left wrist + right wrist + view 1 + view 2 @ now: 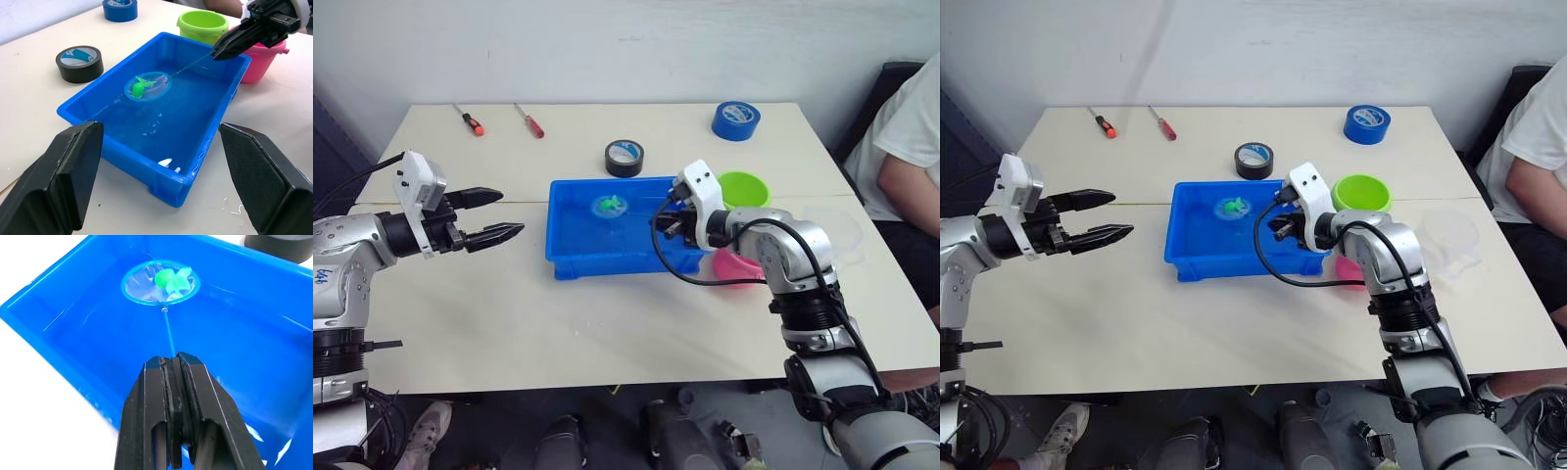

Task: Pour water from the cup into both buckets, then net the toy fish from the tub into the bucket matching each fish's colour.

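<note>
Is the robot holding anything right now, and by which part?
Its right end effector pinches the net by its thin handle's end; the left end effector holds nothing.

The right arm hides most of the pink bucket.

Black tape roll, blue tape roll, two screwdrivers, seated person, perhaps watching.

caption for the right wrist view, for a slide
Right gripper shut on the net handle, hoop holding a green fish inside the blue tub.
</note>
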Motion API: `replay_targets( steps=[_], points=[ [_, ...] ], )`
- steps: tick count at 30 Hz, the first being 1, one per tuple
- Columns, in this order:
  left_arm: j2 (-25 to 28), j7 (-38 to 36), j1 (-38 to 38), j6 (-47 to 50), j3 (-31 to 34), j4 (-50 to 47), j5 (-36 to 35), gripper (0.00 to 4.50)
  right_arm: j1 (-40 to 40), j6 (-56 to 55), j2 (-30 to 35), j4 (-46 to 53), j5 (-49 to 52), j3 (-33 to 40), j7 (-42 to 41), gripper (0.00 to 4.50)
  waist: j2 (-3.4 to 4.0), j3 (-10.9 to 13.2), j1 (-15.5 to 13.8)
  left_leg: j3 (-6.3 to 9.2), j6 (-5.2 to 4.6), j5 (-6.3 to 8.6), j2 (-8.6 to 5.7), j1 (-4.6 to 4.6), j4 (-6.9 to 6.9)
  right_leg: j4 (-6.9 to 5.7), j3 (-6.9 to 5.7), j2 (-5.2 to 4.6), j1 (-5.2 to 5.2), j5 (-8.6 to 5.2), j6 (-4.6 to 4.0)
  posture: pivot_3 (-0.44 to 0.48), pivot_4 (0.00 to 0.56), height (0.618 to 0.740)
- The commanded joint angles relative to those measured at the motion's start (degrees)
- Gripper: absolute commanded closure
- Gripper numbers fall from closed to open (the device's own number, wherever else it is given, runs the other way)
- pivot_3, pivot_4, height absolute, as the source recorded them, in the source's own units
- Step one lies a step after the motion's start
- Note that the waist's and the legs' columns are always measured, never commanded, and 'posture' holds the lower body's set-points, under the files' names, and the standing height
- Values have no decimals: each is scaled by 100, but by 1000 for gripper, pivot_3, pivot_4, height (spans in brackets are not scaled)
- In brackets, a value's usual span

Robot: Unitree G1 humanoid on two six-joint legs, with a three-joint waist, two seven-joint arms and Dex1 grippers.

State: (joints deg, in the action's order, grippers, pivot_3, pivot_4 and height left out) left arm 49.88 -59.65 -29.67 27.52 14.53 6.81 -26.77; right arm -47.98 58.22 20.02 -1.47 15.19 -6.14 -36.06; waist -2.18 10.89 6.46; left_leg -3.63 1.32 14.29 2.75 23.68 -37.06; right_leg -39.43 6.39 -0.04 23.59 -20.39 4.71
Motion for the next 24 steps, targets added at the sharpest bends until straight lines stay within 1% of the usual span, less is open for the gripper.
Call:
replay_targets(
  steps=[1, 7, 10, 12, 16, 20, 24],
  points=[
    [41, -65, -181, -106, 13, 26, -25, 378, -32, -2, 61, 355, 156, 118, -18, 4500, 0, 0, -3, 0, 0, 0, 0, 0, 0, 0, 0, 0, 0, 0, 0, 0, 150, 734],
    [19, -120, -290, -157, -72, 110, 5, 378, 45, -57, 92, 458, 243, 254, 34, 4500, 0, 0, -14, 1, -1, 1, 0, 3, 1, 6, -1, -1, 0, 0, 0, 0, 150, 734],
    [-44, -162, -399, -230, -164, 189, 15, 378, 129, -159, 224, 726, 425, 681, 50, 4500, 0, 0, -30, 3, -1, 1, 0, 5, 1, 7, -3, -1, 0, 0, 0, 0, 150, 734],
    [-86, -189, -505, -259, -201, 274, 1, 378, 159, -144, 482, 893, 531, 860, -56, 4500, 1, 1, -49, 5, -2, 1, -2, 17, -4, 8, -4, -2, 7, 0, 1, 0, 150, 734],
    [-276, -299, -881, -392, -411, 590, 65, 378, 259, -317, 1377, 916, 641, 1348, -333, 4500, 1, 1, -150, 13, -6, 2, -5, 36, -7, 19, -16, -6, 15, 1, 2, 0, 150, 734],
    [-530, -437, -1296, -491, -602, 906, 86, 378, 342, -605, 2005, 546, 585, 1713, -404, 4500, 1, 1, -182, 14, -11, 5, -5, 40, -5, 31, -17, -6, 15, 1, 2, 0, 150, 734],
    [-794, -629, -1667, -661, -824, 1207, 176, 378, 452, -1097, 2454, 15, 381, 1754, -450, 4500, 1, 1, -181, 8, -17, 9, -8, 42, -6, 42, -12, -5, 13, 5, 9, 0, 150, 734]
  ],
)
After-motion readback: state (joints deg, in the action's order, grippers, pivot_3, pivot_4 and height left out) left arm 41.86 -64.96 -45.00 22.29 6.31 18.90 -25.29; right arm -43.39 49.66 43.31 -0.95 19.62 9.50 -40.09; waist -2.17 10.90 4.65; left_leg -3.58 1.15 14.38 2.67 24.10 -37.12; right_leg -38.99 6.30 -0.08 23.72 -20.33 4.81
